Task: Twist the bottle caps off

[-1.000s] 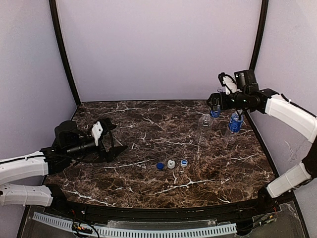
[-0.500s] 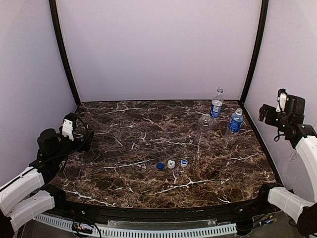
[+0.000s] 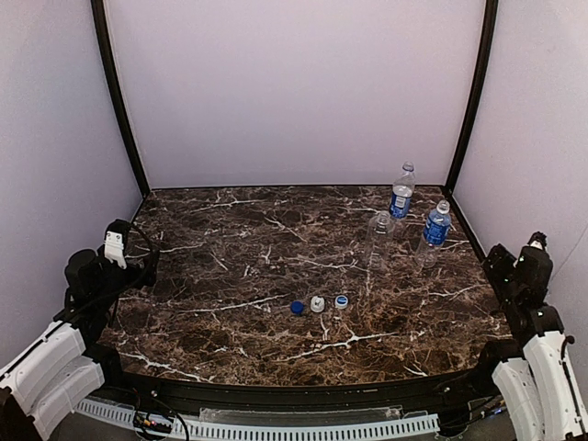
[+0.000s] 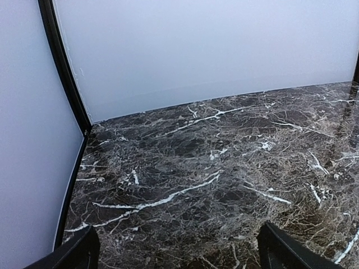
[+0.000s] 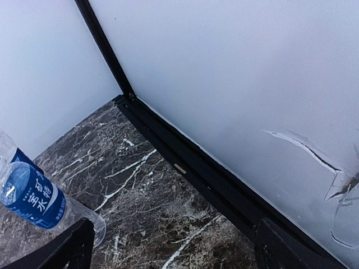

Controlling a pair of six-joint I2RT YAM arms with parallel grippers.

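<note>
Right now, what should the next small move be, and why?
Probably stop here: the dark blue cap, white cap and pale blue cap lie loose in a row, apart from the bottles standing at the right rear. The left tool and right tool sit open and empty at the sides.

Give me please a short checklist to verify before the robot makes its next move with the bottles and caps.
1. Left fingers open, holding nothing: ok.
2. Right fingers open, holding nothing: ok.
3. Dark blue cap, white cap and pale blue-and-white cap lie off the bottles, in a row on the table: ok.
4. Rear bottle, unlabelled bottle and right bottle stand upright: ok.
5. Bottle necks bare: cannot tell, too small.
6. Both arms apart from bottles and caps: ok.
</note>
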